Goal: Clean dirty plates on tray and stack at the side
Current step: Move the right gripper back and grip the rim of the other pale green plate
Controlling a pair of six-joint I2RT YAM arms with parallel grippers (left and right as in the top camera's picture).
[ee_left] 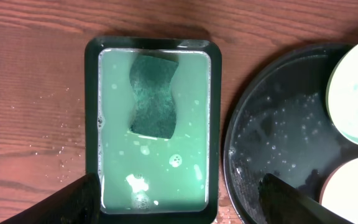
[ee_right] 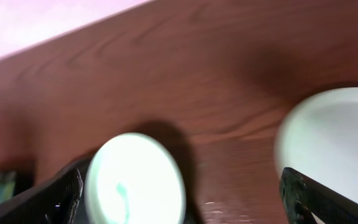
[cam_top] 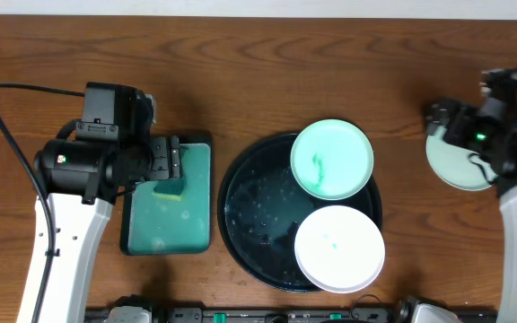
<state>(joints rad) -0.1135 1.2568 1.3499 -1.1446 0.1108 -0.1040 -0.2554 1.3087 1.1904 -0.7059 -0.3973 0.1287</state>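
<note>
At the left of the bench (cam_top: 285, 72), the left pincer (ee_left: 180, 179) hangs above a green rectangular tray (ee_left: 92, 93) and grips nothing, its two dark fingers (ee_left: 73, 202) spread wide. That tray holds pale, cloudy green water with a few bubbles. A sponge (ee_left: 154, 96) lies in its far half, dark scouring face up in the left wrist view.

Just right of it, apart from its edge, sits the large round black tray (cam_top: 254, 206), glossy and beaded with wet spots on its bare left part. Two plates rest on its right side. A mint-green plate (cam_top: 332, 160) lies at the far right with a teal smear near its middle. A white plate (cam_top: 339, 248) lies at the near right with a faint teal fleck. Both reach over the rim, and their edges meet or nearly meet; which, I cannot tell.

Well to the right, off the black tray, a third pale plate (cam_top: 451, 166) lies flat on the wood, partly hidden under the right arm. The right pincer (ee_right: 182, 180) is above the bench beside it, fingers parted wide with nothing between them. The right wrist view is blurred, so the surface of that plate cannot be judged.
</note>
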